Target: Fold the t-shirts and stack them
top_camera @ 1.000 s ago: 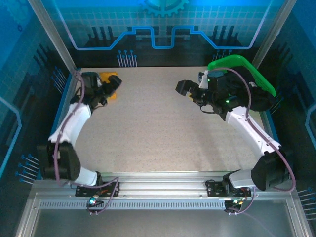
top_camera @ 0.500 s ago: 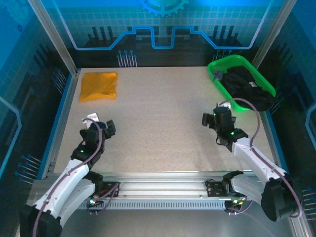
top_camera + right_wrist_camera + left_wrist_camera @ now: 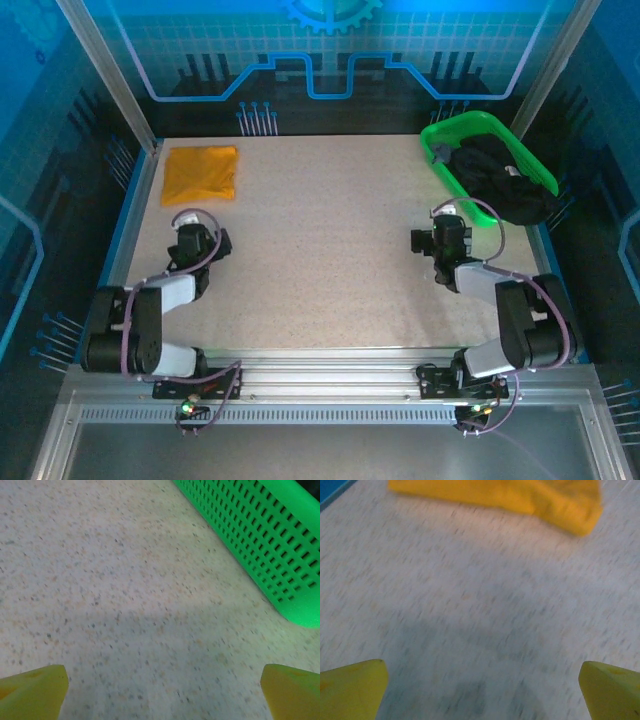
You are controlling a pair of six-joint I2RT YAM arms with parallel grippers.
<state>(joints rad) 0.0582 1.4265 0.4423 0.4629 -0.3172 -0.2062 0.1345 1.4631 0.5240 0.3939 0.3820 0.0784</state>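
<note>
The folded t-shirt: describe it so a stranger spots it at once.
Start at the speckled table and look to its far left corner. A flat, folded orange-yellow t-shirt lies there. Unlike the dark clothes in the green basket far right, it is bright.

Both arms drew back toward their bases. The left claw (image 3: 205, 243) left the t-shirt (image 3: 200, 174); the right claw (image 3: 432, 240) came right and toward the front.

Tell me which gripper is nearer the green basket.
Right. The right gripper sits just short of the green basket; the left gripper is across the table, on its left side.
</note>
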